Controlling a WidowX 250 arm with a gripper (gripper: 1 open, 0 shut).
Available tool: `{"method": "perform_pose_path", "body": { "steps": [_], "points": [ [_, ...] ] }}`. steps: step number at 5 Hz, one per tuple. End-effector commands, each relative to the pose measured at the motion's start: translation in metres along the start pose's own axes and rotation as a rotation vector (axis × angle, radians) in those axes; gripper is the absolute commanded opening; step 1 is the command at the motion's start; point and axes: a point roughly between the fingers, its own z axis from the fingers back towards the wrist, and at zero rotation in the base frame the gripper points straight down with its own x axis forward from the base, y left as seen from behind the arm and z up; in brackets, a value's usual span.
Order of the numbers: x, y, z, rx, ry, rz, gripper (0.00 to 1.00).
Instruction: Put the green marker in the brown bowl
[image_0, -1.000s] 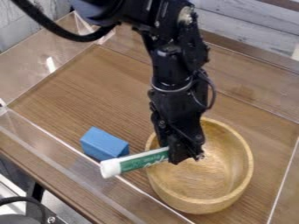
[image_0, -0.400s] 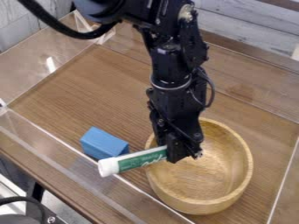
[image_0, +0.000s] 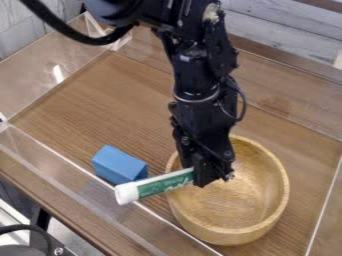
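Observation:
The green marker (image_0: 154, 185), white-barrelled with a green label, hangs tilted over the left rim of the brown bowl (image_0: 254, 205), its white end sticking out to the lower left. My gripper (image_0: 207, 177) is shut on the marker's capped end, just above the bowl's left inner side. The black arm comes down from the top of the view. The marker's cap is mostly hidden by the fingers.
A blue rectangular block (image_0: 118, 164) lies on the wooden tabletop just left of the bowl, just behind the marker's free end. Clear acrylic walls (image_0: 54, 150) fence the work area on the left and front. The bowl sits near the front right corner.

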Motion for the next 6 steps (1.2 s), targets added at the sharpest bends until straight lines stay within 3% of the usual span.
{"method": "perform_pose_path", "body": {
  "steps": [1, 6],
  "points": [
    [0.0117, 0.0030, 0.0158, 0.011, -0.076, 0.010, 0.00],
    [0.0169, 0.0034, 0.0215, -0.027, -0.129, 0.040, 0.00]
  ]
}}
